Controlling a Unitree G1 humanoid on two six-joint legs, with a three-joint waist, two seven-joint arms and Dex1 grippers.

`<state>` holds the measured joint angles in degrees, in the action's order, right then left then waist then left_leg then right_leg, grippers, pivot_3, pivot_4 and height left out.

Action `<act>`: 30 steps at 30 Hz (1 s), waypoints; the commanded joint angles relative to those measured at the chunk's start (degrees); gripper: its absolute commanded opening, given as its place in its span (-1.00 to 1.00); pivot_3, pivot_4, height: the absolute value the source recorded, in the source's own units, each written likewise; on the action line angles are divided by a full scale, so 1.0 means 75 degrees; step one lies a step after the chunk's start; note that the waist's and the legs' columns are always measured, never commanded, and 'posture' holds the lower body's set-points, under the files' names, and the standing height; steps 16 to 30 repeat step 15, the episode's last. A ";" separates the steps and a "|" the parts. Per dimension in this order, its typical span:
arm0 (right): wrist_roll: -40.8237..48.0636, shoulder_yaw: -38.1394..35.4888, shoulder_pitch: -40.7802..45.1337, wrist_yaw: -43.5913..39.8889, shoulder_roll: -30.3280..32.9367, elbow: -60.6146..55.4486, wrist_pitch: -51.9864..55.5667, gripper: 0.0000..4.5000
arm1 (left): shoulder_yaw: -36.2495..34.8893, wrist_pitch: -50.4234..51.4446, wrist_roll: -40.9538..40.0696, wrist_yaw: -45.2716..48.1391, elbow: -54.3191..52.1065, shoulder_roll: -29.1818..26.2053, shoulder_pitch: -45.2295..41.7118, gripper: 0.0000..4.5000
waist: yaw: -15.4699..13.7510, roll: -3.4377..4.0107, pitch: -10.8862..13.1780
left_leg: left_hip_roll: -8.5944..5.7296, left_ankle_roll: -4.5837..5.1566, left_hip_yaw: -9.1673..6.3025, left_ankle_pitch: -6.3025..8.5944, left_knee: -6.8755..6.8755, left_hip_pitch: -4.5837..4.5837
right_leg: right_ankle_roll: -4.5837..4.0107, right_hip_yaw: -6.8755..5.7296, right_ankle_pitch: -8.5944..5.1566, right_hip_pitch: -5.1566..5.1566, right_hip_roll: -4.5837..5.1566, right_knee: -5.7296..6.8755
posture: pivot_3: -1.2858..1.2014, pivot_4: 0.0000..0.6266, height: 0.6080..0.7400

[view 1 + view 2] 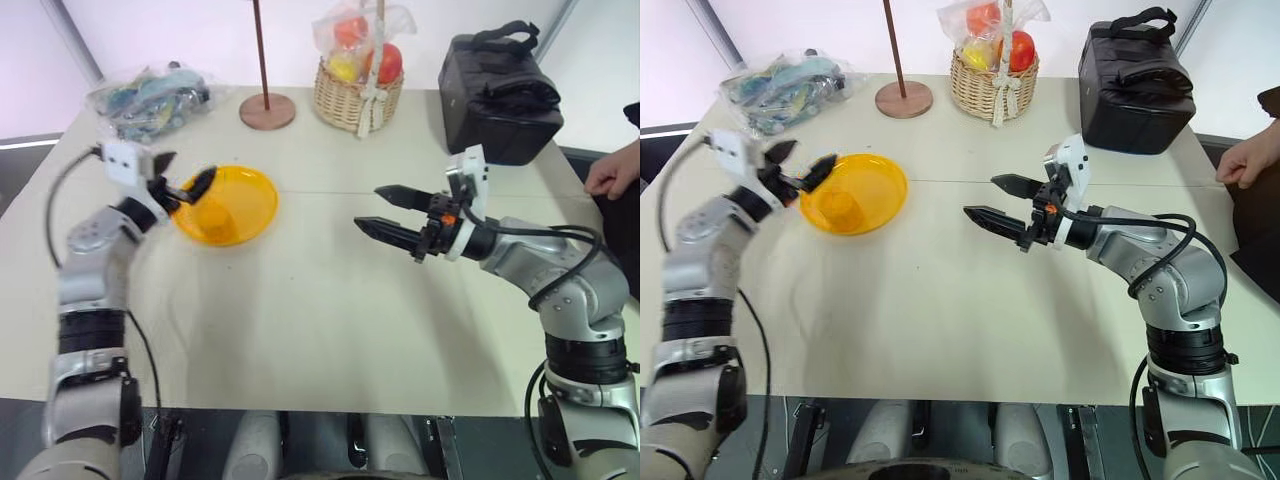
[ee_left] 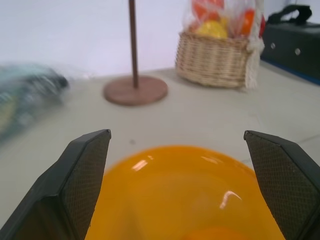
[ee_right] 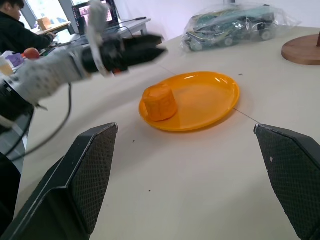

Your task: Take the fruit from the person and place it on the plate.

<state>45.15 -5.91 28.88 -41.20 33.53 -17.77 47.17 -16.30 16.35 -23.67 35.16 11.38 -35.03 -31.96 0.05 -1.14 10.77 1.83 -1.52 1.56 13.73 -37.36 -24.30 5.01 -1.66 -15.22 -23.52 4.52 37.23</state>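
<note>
The small orange-yellow fruit (image 3: 160,102) sits inside the glossy yellow plate (image 3: 215,100) on the left part of the table, toward the plate's left side (image 1: 840,207). My left gripper (image 1: 185,172) hovers over the plate's left rim, open and holding nothing; in the left wrist view its fingers (image 2: 85,175) stand wide apart above the plate (image 2: 175,170). Over the middle of the table my right gripper (image 1: 368,208) is open and empty, pointing left toward the plate. The person's hand (image 1: 612,172) rests at the table's right edge.
At the back of the table stand a wicker basket (image 1: 357,95) of wrapped fruits, a round wooden stand base (image 1: 267,110) with a thin pole, and a black bag (image 1: 500,95). A clear plastic bag of items (image 1: 150,95) lies at the back left.
</note>
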 commanded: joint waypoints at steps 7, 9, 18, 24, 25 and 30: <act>-0.0842 -0.0126 -0.0144 -0.0132 0.0092 0.0790 -0.1012 1.00 | -0.1203 0.1779 -0.0819 0.0162 -0.2638 -0.1046 0.2455 0.99 | 0.0073 0.0001 0.0000 | 0.0002 0.0000 0.0000 0.0000 0.0004 0.0006 | -0.0001 0.0001 -0.0001 0.0003 0.0006 0.0001 | 0.03 -0.52 1.00; -0.0951 -0.0066 -0.0233 -0.0203 0.0008 0.0986 -0.1158 1.00 | -0.1750 0.1877 -0.0831 0.0088 -0.2900 -0.1045 0.3204 0.99 | 0.0100 0.0001 0.0000 | 0.0002 0.0000 -0.0001 0.0000 0.0004 0.0005 | -0.0002 0.0001 -0.0001 0.0002 0.0005 0.0000 | 0.03 -0.52 1.00; -0.1365 0.0180 -0.0309 -0.0449 -0.0151 0.1500 -0.1561 1.00 | -0.2413 0.1903 -0.0976 -0.0106 -0.3081 -0.0865 0.3981 0.99 | 0.0082 0.0002 0.0000 | 0.0004 0.0000 0.0002 0.0000 0.0011 0.0012 | -0.0003 0.0005 -0.0002 0.0002 0.0004 -0.0001 | 0.03 -0.52 1.00; -0.1365 0.0180 -0.0309 -0.0449 -0.0151 0.1500 -0.1561 1.00 | -0.2413 0.1903 -0.0976 -0.0106 -0.3081 -0.0865 0.3981 0.99 | 0.0082 0.0002 0.0000 | 0.0004 0.0000 0.0002 0.0000 0.0011 0.0012 | -0.0003 0.0005 -0.0002 0.0002 0.0004 -0.0001 | 0.03 -0.52 1.00; -0.1365 0.0180 -0.0309 -0.0449 -0.0151 0.1500 -0.1561 1.00 | -0.2413 0.1903 -0.0976 -0.0106 -0.3081 -0.0865 0.3981 0.99 | 0.0082 0.0002 0.0000 | 0.0004 0.0000 0.0002 0.0000 0.0011 0.0012 | -0.0003 0.0005 -0.0002 0.0002 0.0004 -0.0001 | 0.03 -0.52 1.00; -0.1365 0.0180 -0.0309 -0.0449 -0.0151 0.1500 -0.1561 1.00 | -0.2413 0.1903 -0.0976 -0.0106 -0.3081 -0.0865 0.3981 0.99 | 0.0082 0.0002 0.0000 | 0.0004 0.0000 0.0002 0.0000 0.0011 0.0012 | -0.0003 0.0005 -0.0002 0.0002 0.0004 -0.0001 | 0.03 -0.52 1.00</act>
